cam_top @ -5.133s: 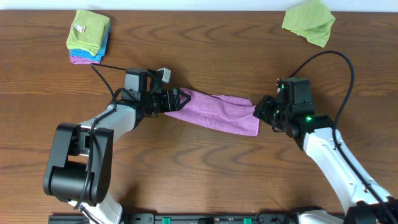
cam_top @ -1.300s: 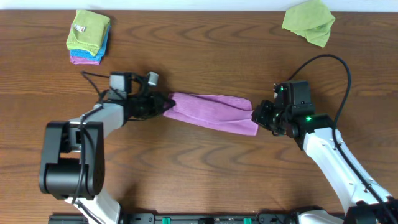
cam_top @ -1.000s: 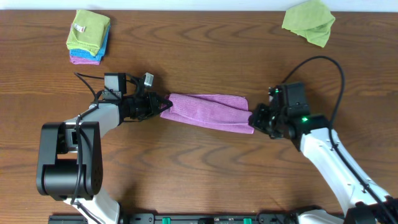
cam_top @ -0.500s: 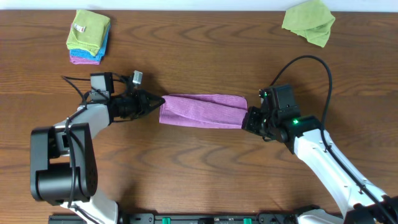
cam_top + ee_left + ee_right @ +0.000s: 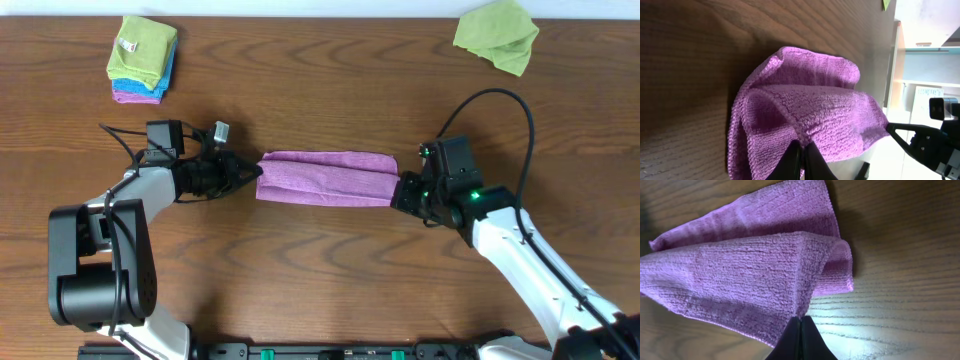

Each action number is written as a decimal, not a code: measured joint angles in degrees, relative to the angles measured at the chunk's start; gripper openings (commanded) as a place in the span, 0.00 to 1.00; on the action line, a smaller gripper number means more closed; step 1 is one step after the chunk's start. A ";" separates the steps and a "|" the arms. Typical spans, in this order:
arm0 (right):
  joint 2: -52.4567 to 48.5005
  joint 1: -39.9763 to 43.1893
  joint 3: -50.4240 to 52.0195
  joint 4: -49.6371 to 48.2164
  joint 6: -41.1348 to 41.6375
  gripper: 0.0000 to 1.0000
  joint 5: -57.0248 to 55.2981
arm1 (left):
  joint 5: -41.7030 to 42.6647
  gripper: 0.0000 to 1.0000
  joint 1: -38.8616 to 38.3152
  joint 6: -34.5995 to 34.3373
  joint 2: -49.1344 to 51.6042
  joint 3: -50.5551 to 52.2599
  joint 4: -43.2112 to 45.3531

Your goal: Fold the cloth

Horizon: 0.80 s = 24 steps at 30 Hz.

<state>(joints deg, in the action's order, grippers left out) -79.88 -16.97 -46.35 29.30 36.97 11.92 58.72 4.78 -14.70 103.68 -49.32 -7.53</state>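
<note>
The cloth (image 5: 325, 178) is a lilac-purple towel stretched into a long folded band across the middle of the table. My left gripper (image 5: 256, 172) is shut on the band's left end. In the left wrist view the cloth (image 5: 805, 120) bunches into a ridge pinched between the dark fingertips (image 5: 803, 151). My right gripper (image 5: 397, 190) is shut on the right end. In the right wrist view the cloth (image 5: 750, 280) shows two layers, and my gripper (image 5: 800, 322) pinches a fold of the upper one just above the wood.
A stack of small folded green, blue and purple squares (image 5: 143, 72) lies at the back left. A crumpled lime-green cloth (image 5: 497, 35) lies at the back right. The wooden table (image 5: 320, 270) has bare wood in front of the band.
Both grippers have carried the cloth to the left. The slanted band has turned level and a little shorter. In the last half second almost nothing moved.
</note>
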 measured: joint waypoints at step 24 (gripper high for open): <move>-10.45 0.00 0.00 -10.99 -0.17 0.02 -4.00 | -7.39 0.06 -3.69 0.20 0.00 0.00 -1.46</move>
<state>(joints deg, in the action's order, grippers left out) -90.32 -16.97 -46.35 18.31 36.80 7.92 51.33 1.08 -14.50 103.68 -49.32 -8.99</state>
